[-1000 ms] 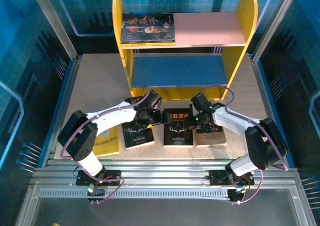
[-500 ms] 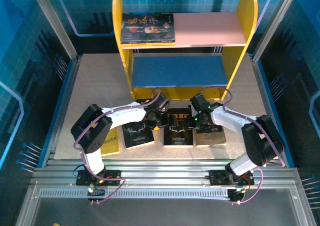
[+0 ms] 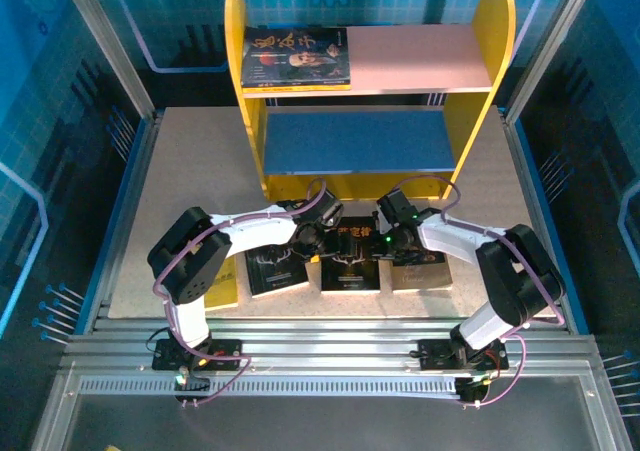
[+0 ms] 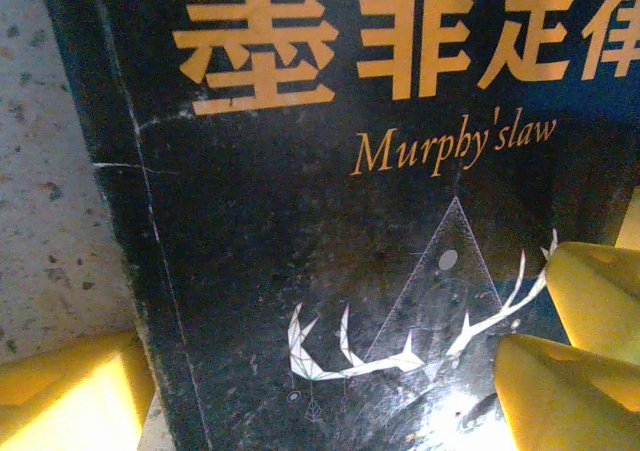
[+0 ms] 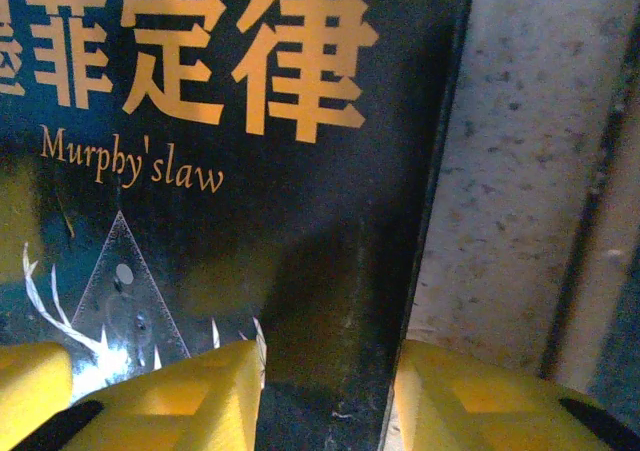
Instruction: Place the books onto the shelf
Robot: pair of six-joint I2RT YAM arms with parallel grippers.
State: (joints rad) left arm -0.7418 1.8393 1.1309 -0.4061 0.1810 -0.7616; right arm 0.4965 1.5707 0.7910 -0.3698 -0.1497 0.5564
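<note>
Two grippers meet over the black paperback with white antler design (image 3: 350,268), which lies flat at the middle of the speckled beige table's (image 3: 190,161) near edge. Left gripper (image 3: 322,237) — jaws wide, fingers (image 4: 65,391) astride the book's left edge. Right gripper (image 3: 383,237) — jaws at a narrow gap, astride its right edge. The yellow-sided shelf (image 3: 492,31) stands at the far edge, with a dark portrait-cover book (image 3: 296,57) on its pink upper board.

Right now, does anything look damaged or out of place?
The black Murphy's law book is worn: white creases cross its cover near the spine. On the shelf, the portrait-cover book lies flat on the pink board, not upright.
</note>
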